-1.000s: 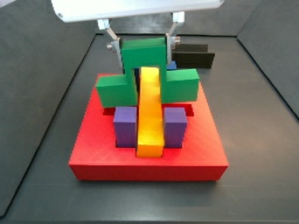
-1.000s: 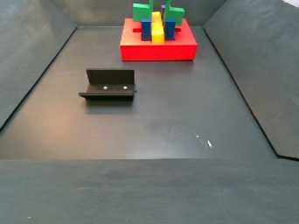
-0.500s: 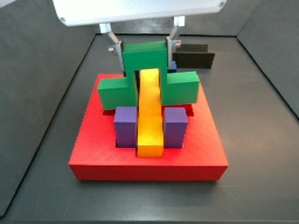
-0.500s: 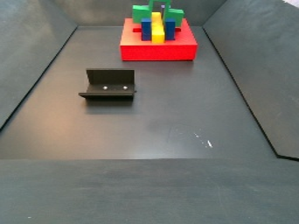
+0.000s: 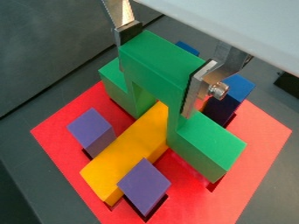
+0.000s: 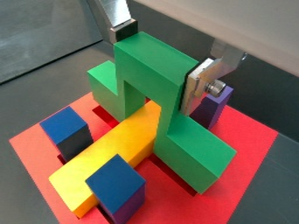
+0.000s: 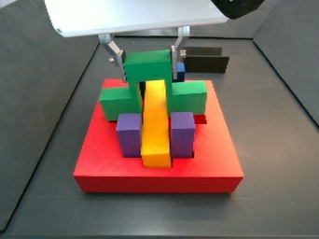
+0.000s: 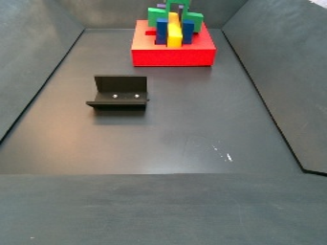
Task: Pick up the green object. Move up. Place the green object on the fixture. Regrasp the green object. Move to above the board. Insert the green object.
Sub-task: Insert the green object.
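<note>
On the dark floor, the board [image 7: 156, 163] lay directly beneath my gripper [image 5: 163, 61], whose jaws clamped the green object [image 5: 163, 92] straddling the yellow bar [image 5: 128, 157].

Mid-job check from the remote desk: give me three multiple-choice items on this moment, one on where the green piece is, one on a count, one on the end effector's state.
1. Where is the green object?
A. on the fixture
B. on the board, straddling the yellow bar
C. on the bare floor

2. How many purple blocks stand on the board?
A. one
B. two
C. four

3. What is the end effector doing?
A. hanging open, away from the board
B. shut on nothing
C. closed on the green object's raised centre

Answers:
1 B: both wrist views show it arched over the yellow bar; the fixture is bare in a side view.
2 B: a side view shows one purple block on each side of the bar.
3 C: the silver fingers press both sides of the green centre.
</note>
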Available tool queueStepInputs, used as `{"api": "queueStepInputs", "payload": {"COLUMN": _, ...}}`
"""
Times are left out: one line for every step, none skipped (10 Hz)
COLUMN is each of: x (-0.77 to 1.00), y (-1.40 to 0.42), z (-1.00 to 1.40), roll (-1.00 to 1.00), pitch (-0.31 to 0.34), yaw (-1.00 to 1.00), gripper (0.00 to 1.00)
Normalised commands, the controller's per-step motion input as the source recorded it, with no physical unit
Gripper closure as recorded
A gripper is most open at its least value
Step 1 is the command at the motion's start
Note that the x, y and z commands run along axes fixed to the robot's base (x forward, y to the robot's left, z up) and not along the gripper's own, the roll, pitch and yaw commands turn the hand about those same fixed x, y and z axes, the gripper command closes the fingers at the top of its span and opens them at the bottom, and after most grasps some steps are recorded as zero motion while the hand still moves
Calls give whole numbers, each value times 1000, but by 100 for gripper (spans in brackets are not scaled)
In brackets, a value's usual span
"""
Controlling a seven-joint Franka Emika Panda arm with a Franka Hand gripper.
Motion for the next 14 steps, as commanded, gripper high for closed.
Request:
{"api": "queueStepInputs", "payload": {"x": 106, "y": -83, "z": -3, "roll": 147, "pitch": 70, "yaw": 46, "gripper": 100}}
{"api": "queueStepInputs", "payload": {"x": 246, "y": -57, "z": -80, "roll": 94, "pitch": 60, "yaw": 46, "gripper": 100}}
{"api": "queueStepInputs", "payload": {"x": 269, "y": 0, "z": -160, "roll": 90, "pitch": 53, "yaw": 0, "gripper": 100}}
{"api": "queueStepInputs", "payload": {"x": 263, "y": -46, "z": -206, "roll": 131, "pitch": 57, "yaw": 0, "gripper": 100}}
{"api": "queueStepInputs", "payload": {"x": 257, "y": -49, "z": -217, "roll": 153, "pitch": 61, "yaw": 0, "gripper": 100}}
{"api": "queueStepInputs", "payload": {"x": 249, "y": -20, "z": -203, "roll": 174, "pitch": 77, "yaw": 0, "gripper": 100}}
{"api": "queueStepInputs", "payload": {"x": 243, "y": 0, "z": -183, "roll": 174, "pitch": 86, "yaw": 0, "gripper": 100}}
{"api": "queueStepInputs", "payload": {"x": 86, "y": 0, "z": -249, "roll": 256, "pitch": 103, "yaw": 0, "gripper": 100}}
{"api": "queueStepInputs", "payload": {"x": 0, "y": 134, "z": -211, "roll": 239, "pitch": 114, "yaw": -43, "gripper": 100}}
{"api": "queueStepInputs", "payload": {"x": 0, "y": 86, "z": -177, "roll": 197, "pitch": 109, "yaw": -43, "gripper": 100}}
{"api": "queueStepInputs", "payload": {"x": 0, "y": 0, "z": -109, "roll": 163, "pitch": 94, "yaw": -14, "gripper": 100}}
{"api": "queueStepInputs", "payload": {"x": 0, "y": -9, "z": -163, "roll": 139, "pitch": 40, "yaw": -11, "gripper": 100}}
{"api": "queueStepInputs", "payload": {"x": 0, "y": -77, "z": -283, "roll": 93, "pitch": 0, "yaw": 0, "gripper": 100}}
{"api": "queueStepInputs", "payload": {"x": 14, "y": -89, "z": -594, "roll": 16, "pitch": -71, "yaw": 0, "gripper": 100}}
